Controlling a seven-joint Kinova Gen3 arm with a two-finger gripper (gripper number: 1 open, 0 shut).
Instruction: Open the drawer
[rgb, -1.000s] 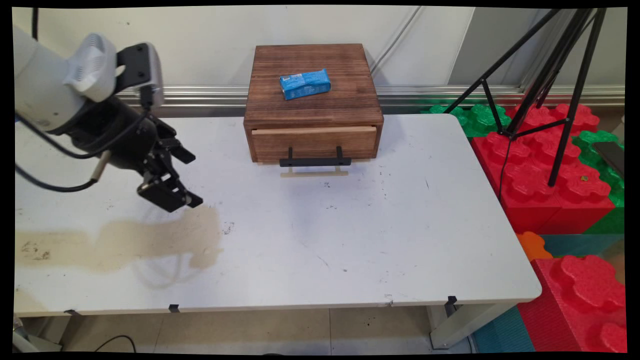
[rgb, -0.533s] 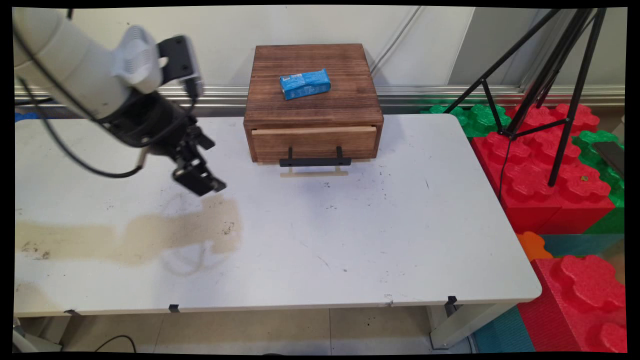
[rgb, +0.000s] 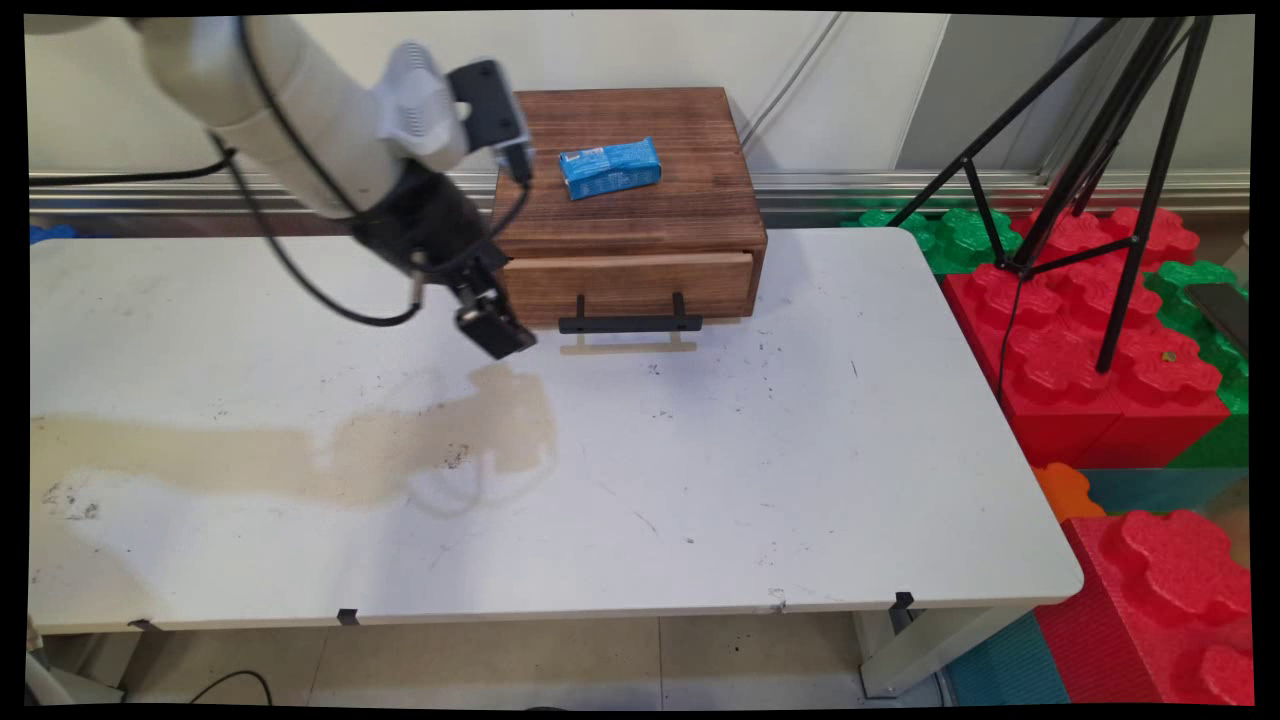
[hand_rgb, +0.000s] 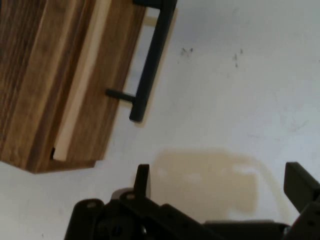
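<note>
My gripper hangs open just above the white table, close to the front left corner of a brown wooden drawer box. Nothing is between its fingers. The drawer front looks shut, and its black bar handle is a little to the right of the gripper. A blue packet lies on top of the box. In the hand view the gripper is spread wide over the bare table, with the box and the handle at the upper left.
A black tripod stands off the table's right end on large red foam blocks, with green blocks behind. A wall with a metal rail runs behind the table.
The arm has swung to the right and towards the back, carrying the gripper from the table's left part to the box's front left corner. The box and the packet have not moved.
</note>
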